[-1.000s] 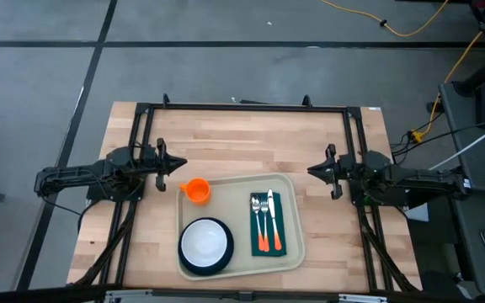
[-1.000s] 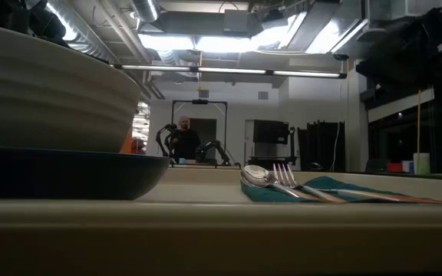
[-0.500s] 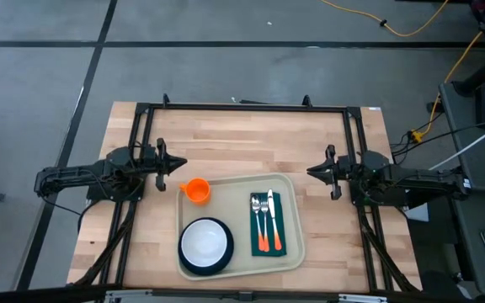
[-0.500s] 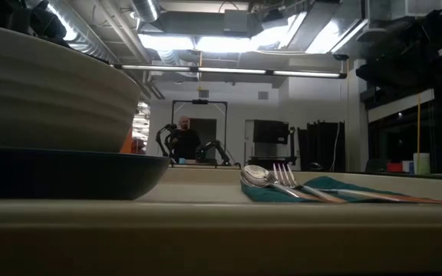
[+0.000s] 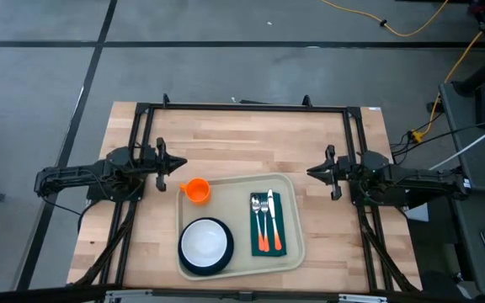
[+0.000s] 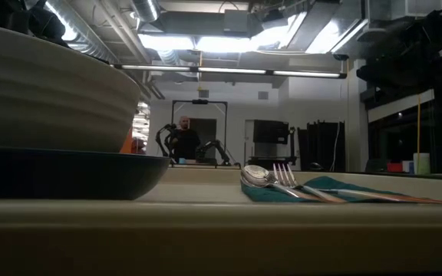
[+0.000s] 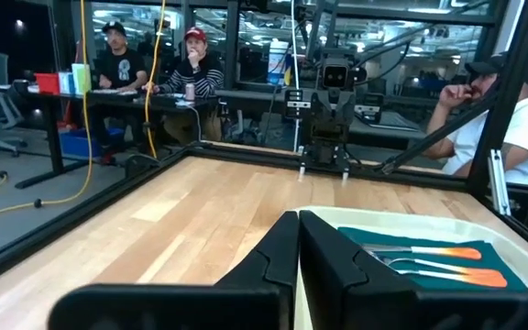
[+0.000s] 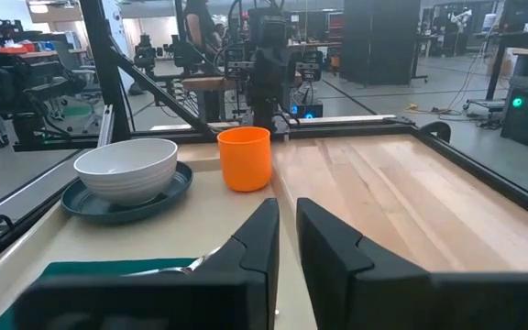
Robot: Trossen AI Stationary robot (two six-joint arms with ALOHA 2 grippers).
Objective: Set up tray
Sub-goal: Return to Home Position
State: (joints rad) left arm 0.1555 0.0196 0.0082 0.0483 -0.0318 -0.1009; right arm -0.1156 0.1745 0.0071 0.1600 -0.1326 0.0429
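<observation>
**Tray's loaded, both arms off to the sides**

So the tray point(image 5: 238, 198) sits on the wooden tabletop point(image 5: 242, 143), on the near half and roughly centred between the two arms.

In the tray's back left corner there's an orange cup point(image 5: 196, 190). In front of that, in the tray's front left part, a white bowl point(image 5: 205, 242) sits on a dark plate point(image 5: 184, 257). The tray's right half has a dark green napkin point(image 5: 279, 227) lying lengthwise, with the orange-handled cutlery point(image 5: 264, 223) lined up side by side on top of it.

The left hand point(image 5: 179, 164) hovers just off the tray's back left corner, near the cup and pointing across toward the other arm. Its fingers are pinched almost together with nothing in them.

The right hand point(image 5: 311, 172) is the mirror of that, just off the tray's back right corner. It's also nearly closed and empty, and neither one touches the tray.
</observation>
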